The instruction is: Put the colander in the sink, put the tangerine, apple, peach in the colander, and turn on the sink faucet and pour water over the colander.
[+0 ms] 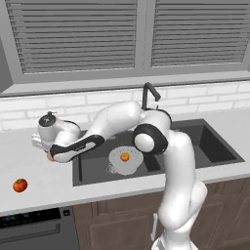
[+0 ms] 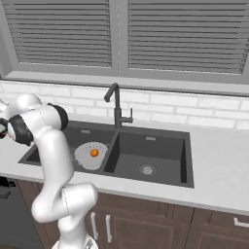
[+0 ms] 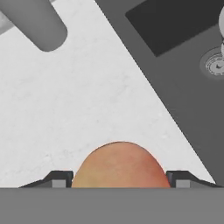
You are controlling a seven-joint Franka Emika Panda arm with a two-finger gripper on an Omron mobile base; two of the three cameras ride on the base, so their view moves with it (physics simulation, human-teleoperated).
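- Nearest the hand camera sits the pale tan-pink roundish peach, above the white speckled counter left of the dark charcoal rectangular sink.
- Both dark finger tips flank the peach, one on each side; the two-finger gripper looks closed onto it, though actual contact is hard to confirm.
- Judged by its look, the peach should be light, smooth and round, so it could roll or slip; a grip across its widest middle seems safest.
- From the left base view, the small round white-grey perforated colander already sits in the sink's left basin with the bright orange tangerine inside.
- Farther left on the counter lies the glossy red apple.
- Behind the sink stands the tall slim black faucet; no water runs.
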